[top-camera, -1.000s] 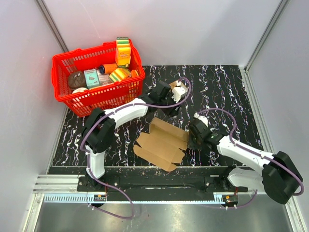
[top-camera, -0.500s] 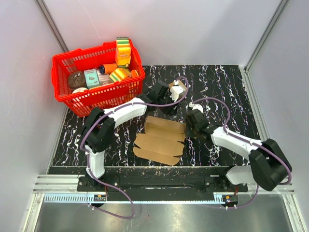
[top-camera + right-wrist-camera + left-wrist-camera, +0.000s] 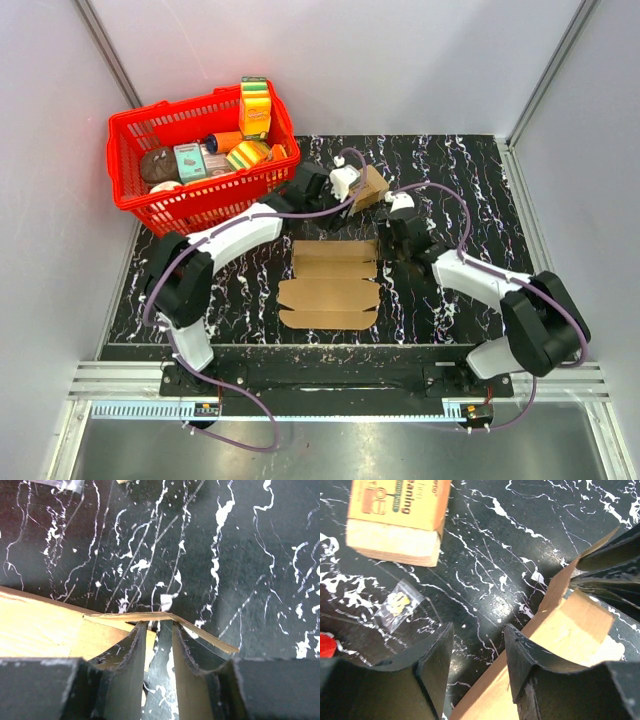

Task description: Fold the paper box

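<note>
The paper box (image 3: 330, 285) lies as a flat brown die-cut sheet in the middle of the table. My left gripper (image 3: 477, 652) is open and empty, hovering well above the table by the middle of the sheet's far edge; in the top view the left gripper (image 3: 345, 212) is at the sheet's far edge. My right gripper (image 3: 159, 640) has a narrow gap between its fingers. Their tips press against a thin raised flap edge (image 3: 200, 625) at the sheet's far right corner without clamping it. From above, the right gripper (image 3: 392, 243) is beside that corner.
A small chunky printed cardboard box (image 3: 372, 185) stands just behind the grippers, also in the left wrist view (image 3: 395, 515). A small clear plastic bag (image 3: 397, 604) lies near it. A red basket (image 3: 200, 160) of groceries sits at the back left.
The sheet has turned from a skewed, partly raised pose to lie flat and square. The right gripper has moved toward the back, to the sheet's far right corner; the left has moved left and slightly back, by the middle of the far edge.
</note>
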Controlling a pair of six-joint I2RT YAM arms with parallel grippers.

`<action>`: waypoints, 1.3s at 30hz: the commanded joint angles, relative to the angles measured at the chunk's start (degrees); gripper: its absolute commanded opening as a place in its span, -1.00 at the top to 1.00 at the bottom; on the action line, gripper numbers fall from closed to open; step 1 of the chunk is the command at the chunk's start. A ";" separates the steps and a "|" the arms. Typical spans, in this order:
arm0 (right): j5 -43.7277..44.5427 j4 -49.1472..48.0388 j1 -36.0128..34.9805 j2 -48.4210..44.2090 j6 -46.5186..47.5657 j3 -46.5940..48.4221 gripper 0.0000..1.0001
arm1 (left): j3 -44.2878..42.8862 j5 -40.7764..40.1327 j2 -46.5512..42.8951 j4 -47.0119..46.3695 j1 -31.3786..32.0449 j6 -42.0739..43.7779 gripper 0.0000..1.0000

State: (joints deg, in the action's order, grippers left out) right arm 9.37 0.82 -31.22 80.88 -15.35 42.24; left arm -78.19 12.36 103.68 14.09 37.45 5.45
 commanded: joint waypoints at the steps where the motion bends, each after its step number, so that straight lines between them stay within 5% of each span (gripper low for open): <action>1: -3.91 -4.42 0.55 2.09 2.87 3.11 0.34 | 1.46 -4.35 -6.73 -2.13 -0.98 -1.06 0.01; 9: -5.32 1.98 0.46 -6.78 -2.31 -0.31 0.34 | 6.38 -1.99 -12.70 -4.85 -0.71 -1.85 0.02; 14: -5.76 7.17 0.46 -9.86 -5.56 -1.72 0.38 | 9.63 -2.69 -13.94 -5.21 1.21 -1.06 0.23; 31: -5.06 7.71 0.55 -4.59 -5.39 -2.78 0.54 | 20.53 -15.07 -18.33 -11.00 4.47 -3.34 0.39; 39: -3.65 7.79 0.55 -10.21 -5.57 -1.37 0.60 | 25.54 -20.97 -22.90 -15.48 4.38 -3.69 0.40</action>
State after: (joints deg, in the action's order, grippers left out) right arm 3.73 9.50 -30.96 75.44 -20.60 38.83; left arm -54.43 -3.97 84.49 4.58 42.11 2.70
